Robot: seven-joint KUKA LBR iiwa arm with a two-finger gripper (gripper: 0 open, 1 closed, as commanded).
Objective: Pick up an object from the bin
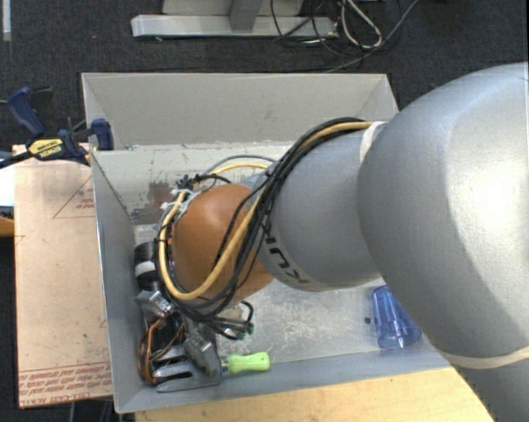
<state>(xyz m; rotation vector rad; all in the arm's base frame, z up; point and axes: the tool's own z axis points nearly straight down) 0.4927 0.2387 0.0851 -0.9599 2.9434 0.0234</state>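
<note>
The bin (242, 102) is grey sheet metal, matt; its walls look smooth, its floor scuffed and scratched pale, with rusty-looking specks near the back. The arm (457, 215) has a smooth grey shell with a soft satin sheen. The cover (209, 234) on its wrist is smooth orange-brown, faintly glossy, like moulded plastic. The cables (247, 206) over it have smooth black and yellow sheaths. The hand (175, 371) looks like bare, dull grey metal. The green piece (247, 362) beside it is smooth, bright plastic. The blue piece (393, 318) at the floor's right is clear, glossy plastic
</note>
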